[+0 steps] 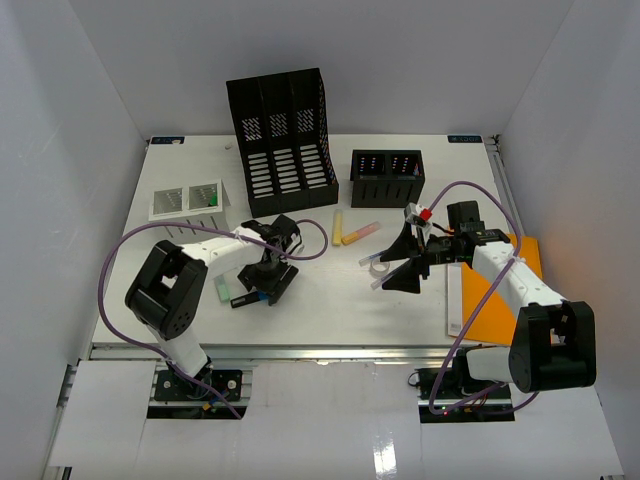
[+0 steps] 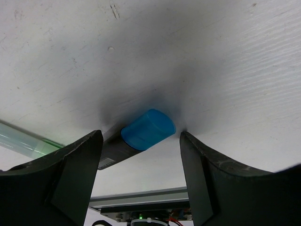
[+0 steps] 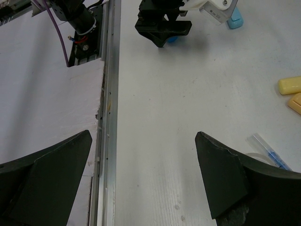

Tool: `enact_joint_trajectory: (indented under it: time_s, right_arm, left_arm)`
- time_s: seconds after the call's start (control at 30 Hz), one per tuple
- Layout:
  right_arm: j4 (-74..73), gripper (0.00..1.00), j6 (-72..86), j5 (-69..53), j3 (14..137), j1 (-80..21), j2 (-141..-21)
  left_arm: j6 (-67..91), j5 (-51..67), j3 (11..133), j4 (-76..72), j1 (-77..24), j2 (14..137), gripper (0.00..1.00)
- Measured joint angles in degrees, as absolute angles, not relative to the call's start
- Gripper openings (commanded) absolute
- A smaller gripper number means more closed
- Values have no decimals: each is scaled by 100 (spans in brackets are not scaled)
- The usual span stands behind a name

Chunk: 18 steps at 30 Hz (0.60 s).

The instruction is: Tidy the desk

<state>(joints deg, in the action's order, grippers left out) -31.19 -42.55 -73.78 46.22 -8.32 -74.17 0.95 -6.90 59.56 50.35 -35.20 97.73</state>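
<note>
Counter (image 1: pixel 330 310) fills the middle of the top view, rail along its lower edge. Left hand (image 1: pixel 265 287) sits left of centre, low over the counter, jaws apart astride a blue-capped marker (image 2: pixel 147 129); the cap touches neither finger. Green pen (image 2: pixel 28 141) lies just beside the marker, lower left of the wrist view. Right hand (image 1: pixel 390 270), right of centre, is spread wide with nothing between. File rack (image 1: pixel 280 140) and organizer (image 1: pixel 387 178) stand upper centre; orange folder (image 1: pixel 530 262) lies right.
</note>
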Motion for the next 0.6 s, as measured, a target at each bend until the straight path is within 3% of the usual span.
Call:
enact_joint_trajectory:
  time_s: [0.6]
  right_arm:
    - [-3180,98,-4328,-7393,4622,-829,-7417]
  left_arm:
    - [45,-685,5918,4937,-3520,9758,72]
